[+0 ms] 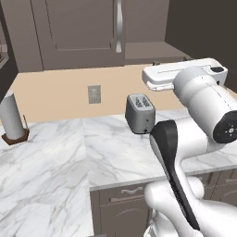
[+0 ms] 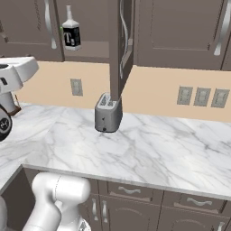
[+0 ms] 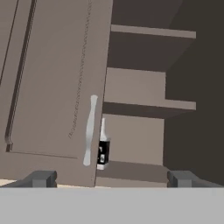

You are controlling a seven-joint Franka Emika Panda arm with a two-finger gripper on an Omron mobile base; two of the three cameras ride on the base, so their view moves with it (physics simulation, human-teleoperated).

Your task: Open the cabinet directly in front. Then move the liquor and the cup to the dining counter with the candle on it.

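Above the marble surface [image 2: 149,149]: cabinet [image 3: 52,87], dark grey-brown, its right door swung out and seen edge-on in the right base view, its left door closed.
Cabinet handle: long, curved, silver [image 3: 89,131], on the closed left door, just beside the opening.
Shelves: three show in the hand view inside the opened half; the upper two look bare.
Liquor [image 2: 71,32]: small white bottle with a pale narrow neck, upright on the lowest shelf, at the left edge of the opening, close behind the closed door's handle in the hand view.
Label: black, with a white letter T; smaller marks under it are too small to read.
Cup: a thin green sliver shows at the bottle's left side in the right base view; too little to tell more.
Claw [image 3: 111,178]: spread wide, nothing between its tips, pointed at the cabinet's lower shelf and well apart from the bottle.
Toaster [image 2: 108,113]: grey, two slots, on the surface below the open door.
Paper towel roll [image 1: 11,115]: upright on a brown stand, at the far left of the surface.
Wall outlets [image 2: 201,96]: three in a row on the beige wall.
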